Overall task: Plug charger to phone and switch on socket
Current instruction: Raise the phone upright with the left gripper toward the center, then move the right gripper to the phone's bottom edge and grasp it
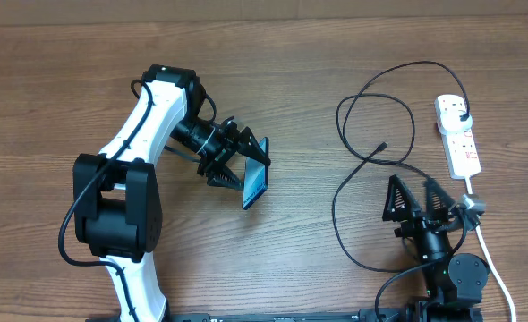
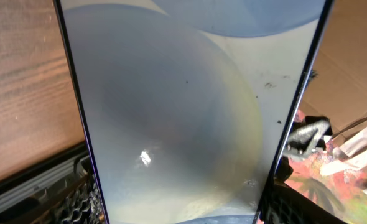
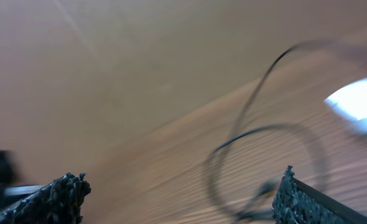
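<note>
Overhead, left gripper [image 1: 239, 166]: clamped on the phone [image 1: 257, 179], which is tilted on edge above the table, well left of the cable.
Left wrist: the lit screen fills the view; the charging port is not visible.
Charger [image 1: 364, 157]: loops on the table, its connector [image 1: 383, 145] lying free.
Right gripper [image 1: 413, 192]: jaws spread wide, empty, near the connector.
Socket [image 1: 461, 143]: far right, white plug appears seated.
Advice: pinch the cable just behind the connector, squarely, so the tip stays stiff for the port.

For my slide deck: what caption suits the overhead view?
Left end effector holds the phone while the open right end effector hovers beside the charger.
</note>
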Action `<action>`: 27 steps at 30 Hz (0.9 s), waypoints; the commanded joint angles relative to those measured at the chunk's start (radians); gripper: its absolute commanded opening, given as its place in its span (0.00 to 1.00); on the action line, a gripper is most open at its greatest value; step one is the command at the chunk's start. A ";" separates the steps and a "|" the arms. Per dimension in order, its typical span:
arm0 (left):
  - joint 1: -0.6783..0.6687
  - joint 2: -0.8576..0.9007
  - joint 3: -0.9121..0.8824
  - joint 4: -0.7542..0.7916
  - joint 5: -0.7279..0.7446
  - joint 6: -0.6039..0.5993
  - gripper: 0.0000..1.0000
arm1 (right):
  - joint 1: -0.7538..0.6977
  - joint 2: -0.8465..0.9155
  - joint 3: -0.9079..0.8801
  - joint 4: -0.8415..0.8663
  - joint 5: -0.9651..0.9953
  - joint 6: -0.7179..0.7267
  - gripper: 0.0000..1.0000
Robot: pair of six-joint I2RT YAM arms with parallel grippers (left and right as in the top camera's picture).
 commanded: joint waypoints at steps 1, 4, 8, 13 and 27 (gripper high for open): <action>0.004 -0.003 0.024 0.026 0.042 -0.018 0.63 | -0.001 -0.011 -0.010 0.014 -0.246 0.435 1.00; 0.004 -0.003 0.024 0.055 0.045 -0.034 0.62 | -0.001 -0.011 -0.010 0.015 -0.252 0.493 1.00; 0.004 -0.003 0.024 0.099 0.045 -0.056 0.63 | -0.002 -0.011 -0.010 0.017 -0.097 0.499 1.00; 0.004 -0.003 0.024 0.141 0.045 -0.079 0.63 | -0.001 -0.010 0.002 0.076 -0.176 0.427 1.00; 0.004 -0.003 0.024 0.185 0.046 -0.087 0.62 | 0.002 0.368 0.513 -0.338 -0.342 0.135 0.99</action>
